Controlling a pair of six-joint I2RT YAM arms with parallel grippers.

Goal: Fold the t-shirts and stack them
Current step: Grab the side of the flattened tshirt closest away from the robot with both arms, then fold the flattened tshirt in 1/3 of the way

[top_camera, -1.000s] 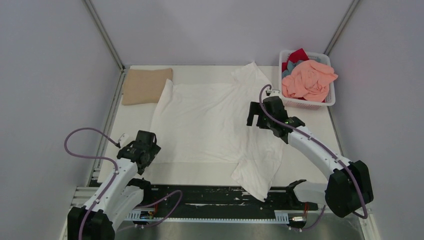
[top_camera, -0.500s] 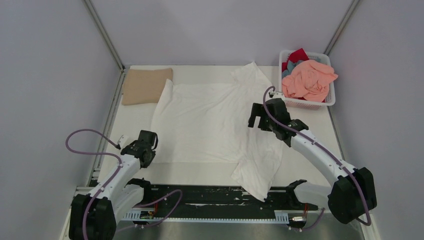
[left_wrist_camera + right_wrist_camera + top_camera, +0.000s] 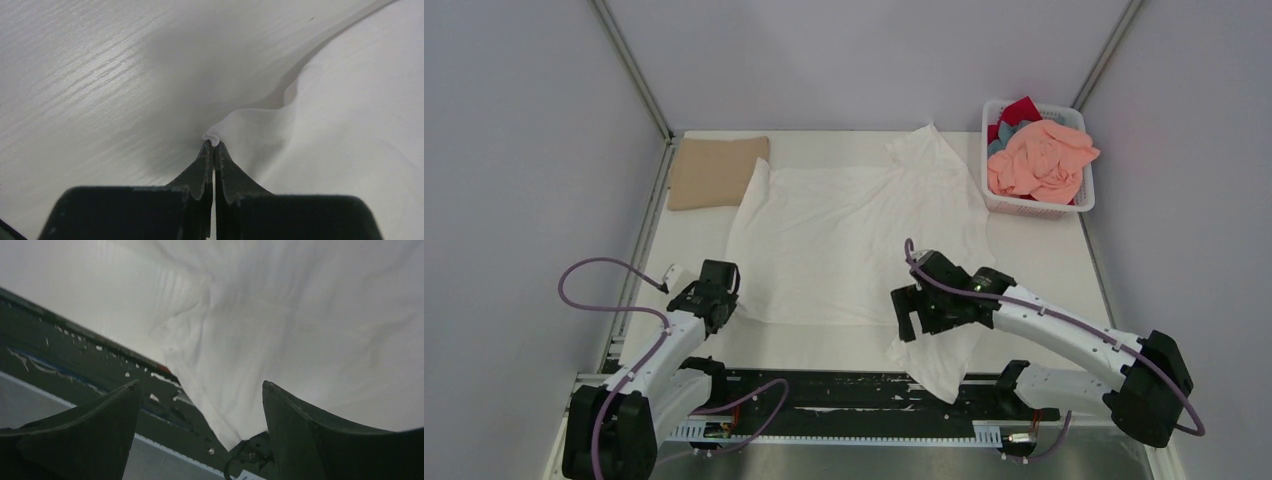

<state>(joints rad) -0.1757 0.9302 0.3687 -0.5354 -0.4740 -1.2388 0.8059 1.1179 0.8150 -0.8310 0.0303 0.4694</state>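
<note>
A white t-shirt [image 3: 844,240] lies spread over the table, its near-right part bunched and hanging over the front edge. My left gripper [image 3: 724,305] sits at its near-left corner. In the left wrist view that gripper [image 3: 214,146] is shut on a small fold of the white t-shirt [image 3: 350,125]. My right gripper [image 3: 916,322] hovers over the bunched near-right part. It is open, and in its wrist view the right gripper [image 3: 200,384] has white cloth [image 3: 280,315] beyond its fingers and nothing between them. A folded tan t-shirt [image 3: 716,170] lies at the back left.
A white lattice basket [image 3: 1079,205] at the back right holds a salmon pink shirt [image 3: 1042,160] over red and grey-blue ones. A black rail [image 3: 824,395] runs along the table's front edge. Grey walls close in both sides and the back.
My left gripper closed on the white shirt's near-left corner. The right arm swung from the shirt's right side by the basket down to its near-right part.
</note>
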